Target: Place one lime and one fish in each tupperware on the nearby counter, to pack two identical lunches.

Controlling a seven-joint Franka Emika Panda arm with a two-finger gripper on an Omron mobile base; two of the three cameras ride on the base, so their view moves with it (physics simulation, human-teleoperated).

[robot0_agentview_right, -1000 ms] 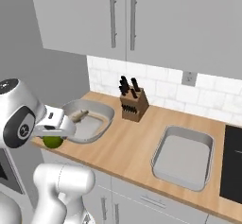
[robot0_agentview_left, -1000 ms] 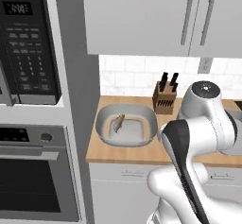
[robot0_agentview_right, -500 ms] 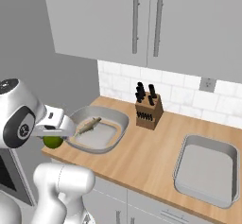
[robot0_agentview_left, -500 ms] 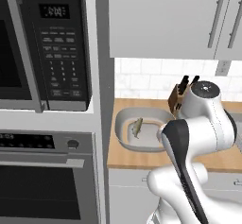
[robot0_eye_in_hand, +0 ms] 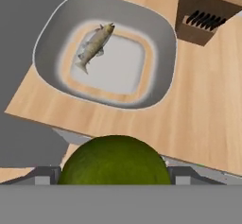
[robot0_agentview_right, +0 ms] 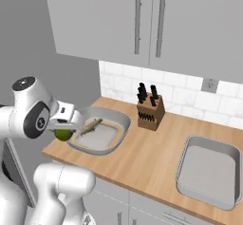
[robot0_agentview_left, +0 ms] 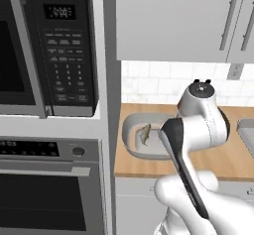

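Observation:
My gripper (robot0_agentview_right: 64,130) is shut on a dark yellow-green lime (robot0_agentview_right: 62,134), which bulges at the bottom of the hand view as lime (robot0_eye_in_hand: 115,160) between the gripper (robot0_eye_in_hand: 115,172) fingers. It hovers just off the near left corner of the counter (robot0_agentview_right: 142,157), beside the front rim of a light-grey tupperware (robot0_agentview_right: 121,119). One grey-brown fish (robot0_agentview_right: 90,126) lies inside that tub, also seen as fish (robot0_eye_in_hand: 96,43) in tupperware (robot0_eye_in_hand: 165,43) and fish (robot0_agentview_left: 145,134) in tupperware (robot0_agentview_left: 130,125). A second tupperware (robot0_agentview_right: 209,172) stands at the right.
A wooden knife block (robot0_agentview_right: 149,110) stands by the tile wall between the two tubs, knife block (robot0_eye_in_hand: 208,10) in the hand view. A tall cabinet with a microwave (robot0_agentview_left: 49,50) and oven (robot0_agentview_left: 44,194) borders the counter's left end. Wall cabinets hang overhead.
The base has driven left, so the whole scene slid right in both base views. The lime stays in the gripper, and the fish has not moved in its tub.

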